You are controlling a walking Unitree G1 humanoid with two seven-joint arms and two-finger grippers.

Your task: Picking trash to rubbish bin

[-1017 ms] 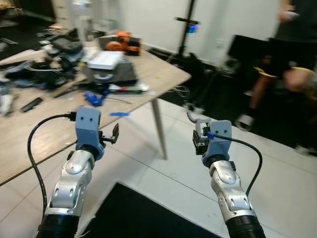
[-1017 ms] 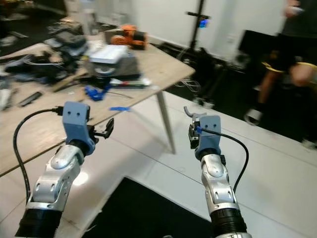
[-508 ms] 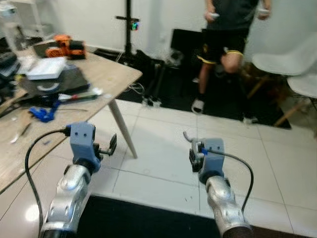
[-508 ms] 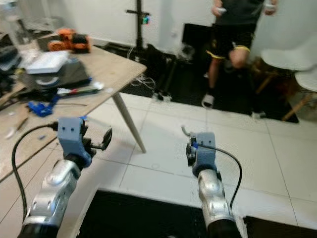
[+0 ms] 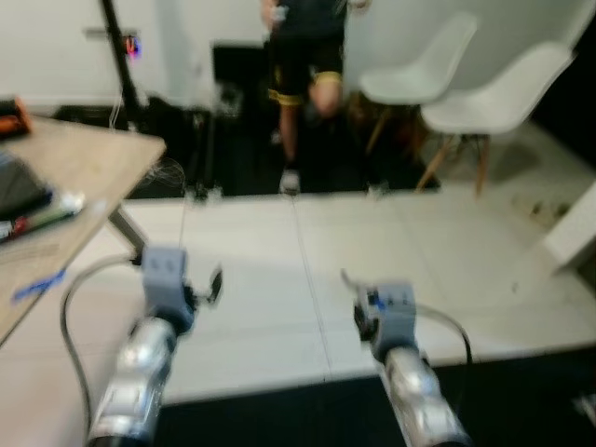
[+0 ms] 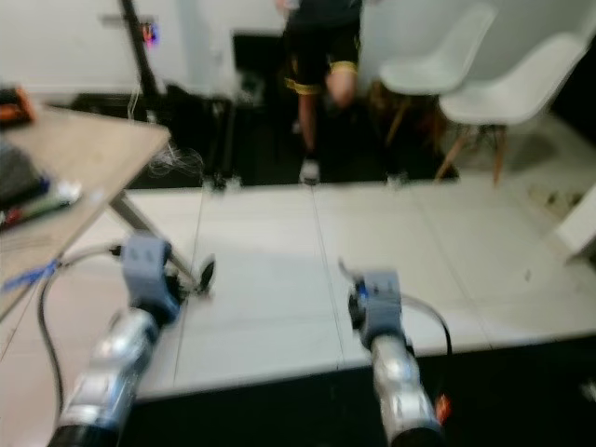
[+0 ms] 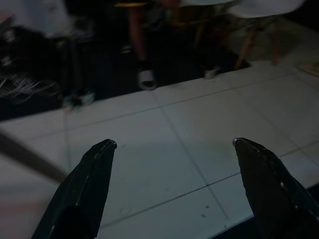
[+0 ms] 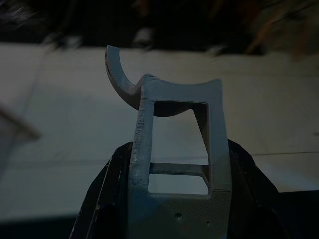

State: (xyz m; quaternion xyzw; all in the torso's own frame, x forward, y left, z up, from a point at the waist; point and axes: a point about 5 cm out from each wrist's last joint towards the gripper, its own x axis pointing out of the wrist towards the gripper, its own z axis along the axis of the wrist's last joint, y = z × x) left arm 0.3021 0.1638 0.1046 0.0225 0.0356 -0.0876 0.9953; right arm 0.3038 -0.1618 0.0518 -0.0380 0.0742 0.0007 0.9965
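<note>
Both arms are raised in front of the robot over pale floor tiles (image 5: 410,242), and the head views are blurred. The left gripper (image 7: 174,149) has its two black fingers (image 7: 92,184) spread wide with nothing but bare tile between them. The right gripper (image 8: 169,164) has its fingers closed on a grey plastic piece (image 8: 172,134), a hollow frame with a curved hook standing up past the fingertips; this looks like the trash being carried. No rubbish bin can be made out ahead of either pair of fingers. Beyond the fingertips stand a person (image 5: 303,65), two white chairs (image 5: 466,84) and a dark patch of cables; a wooden table (image 5: 65,186) lies to the outside of the left fingers. The risk I see is the walk itself: a jolt could work the grey piece loose, or the outstretched left fingers could clip the table edge or the person if the turn runs wide
</note>
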